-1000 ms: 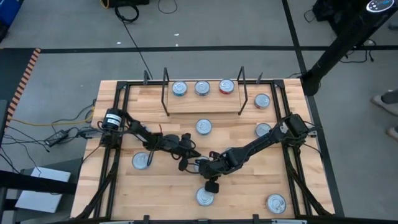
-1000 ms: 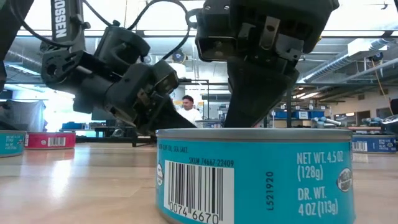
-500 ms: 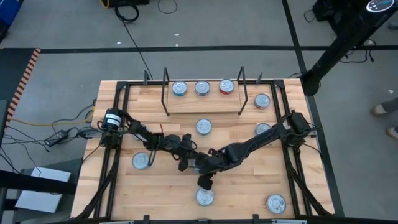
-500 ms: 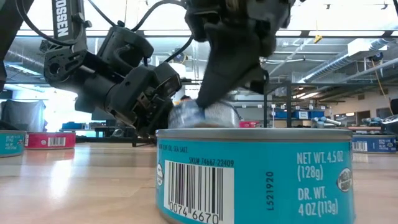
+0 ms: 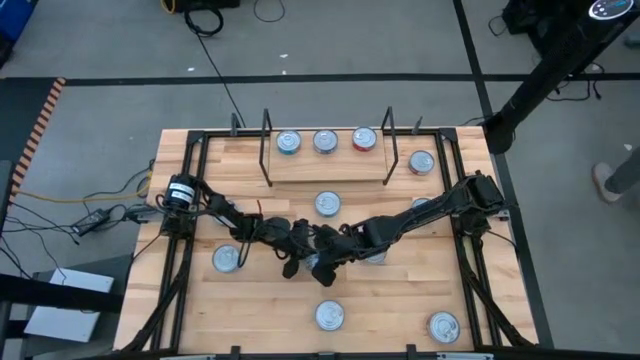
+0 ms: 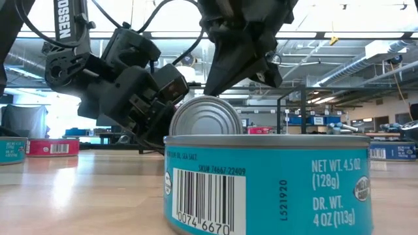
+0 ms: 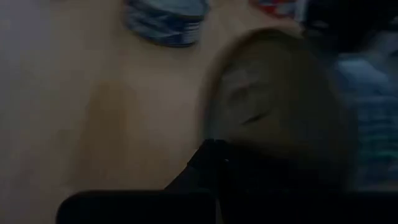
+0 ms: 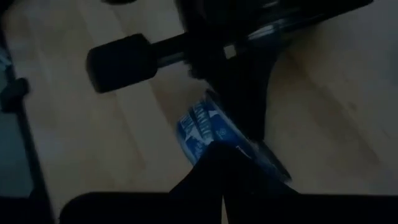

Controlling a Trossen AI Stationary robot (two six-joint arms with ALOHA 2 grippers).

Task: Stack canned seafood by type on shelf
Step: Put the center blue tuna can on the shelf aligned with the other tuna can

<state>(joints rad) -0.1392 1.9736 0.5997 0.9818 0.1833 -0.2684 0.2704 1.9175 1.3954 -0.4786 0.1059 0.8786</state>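
A blue-labelled tin of canned seafood [image 6: 206, 116] stands tipped up on its edge at mid-table, its silver lid facing the near edge. My left gripper [image 5: 303, 241], shut, is at its far-left side. My right gripper [image 5: 322, 254], shut, comes down on it from above. The same tin shows its blue side [image 8: 202, 132] in the right wrist view. The shelf [image 5: 325, 165] at the far edge carries two blue tins [image 5: 288, 142] and a red one [image 5: 364, 139], each resting flat on the board. My left gripper lies with its shut fingers [image 7: 214, 165] against the tin's flat silver face [image 7: 261, 106], coming nearly level from the table's left. The tin leans on its edge on the table. My right gripper's shut fingers [image 6: 225, 75] reach the tin's upper rim [image 6: 208, 98] from above, slanting down. The wrist view shows them at the blue side wall [image 8: 211, 140].
Loose tins lie flat on the table: one near the front edge [image 5: 329, 316], others at the left [image 5: 228, 259], middle [image 5: 327, 204], right [image 5: 421, 161] and near-right corner [image 5: 443, 327]. Black frame rails [image 5: 190, 240] run along both table sides.
My right gripper has risen and gone toward the far-left, rolling its wrist. The tin between the grippers, which lay flat and hidden behind the front tin, has tipped up onto its edge, lid facing the near edge.
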